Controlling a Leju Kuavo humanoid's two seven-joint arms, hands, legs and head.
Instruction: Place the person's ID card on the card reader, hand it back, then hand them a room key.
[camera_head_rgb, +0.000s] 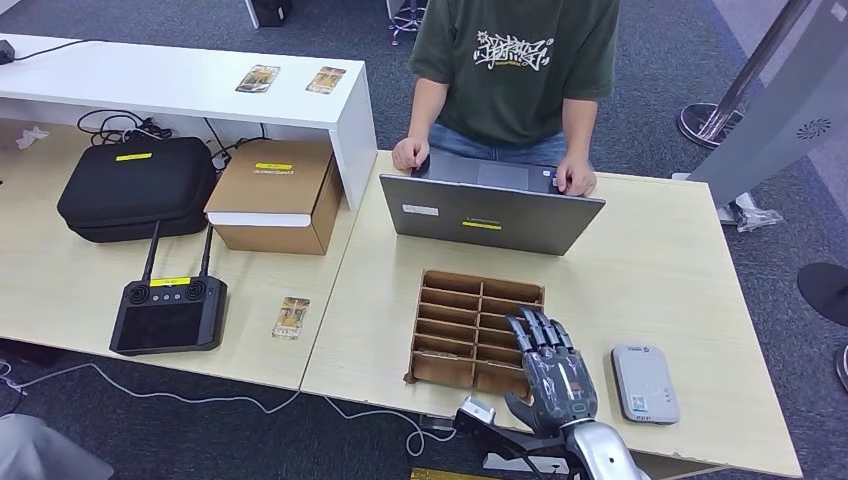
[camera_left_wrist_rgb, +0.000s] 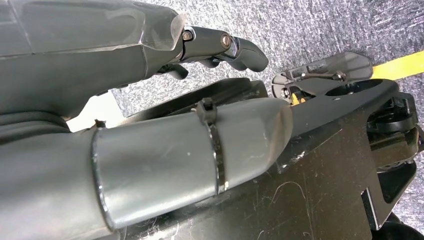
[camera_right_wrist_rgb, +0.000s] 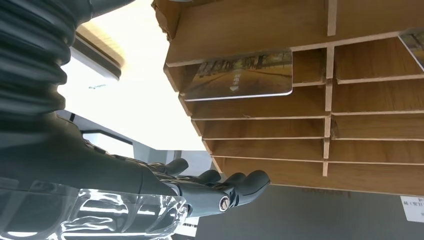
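At the near edge of the pale wooden table, about six o'clock in the head view, the right hand hovers palm down with its dark fingers stretched forward and slightly apart, holding nothing; the fingertips reach over the near right corner of the brown cardboard slotted organiser tray. In the right wrist view the same hand shows its fingers extended side by side beside the tray's wooden dividers, and a glossy card printed with a tree-lined road sits in one of the tray's compartments. Just beside the right hand, at about five o'clock, the flat grey rounded card reader lies on the table, apart from the hand. The left hand hangs over grey carpet; its dark fingers are stretched open, and I cannot tell whether they hold anything. At eight o'clock a small printed card lies flat on the neighbouring table, with a black controller with two antennas beside it. Farther back, near the centre, stands an open grey laptop; a person in a dark green printed T-shirt at twelve o'clock rests both hands on it. Two more small cards lie on the white shelf at eleven o'clock.
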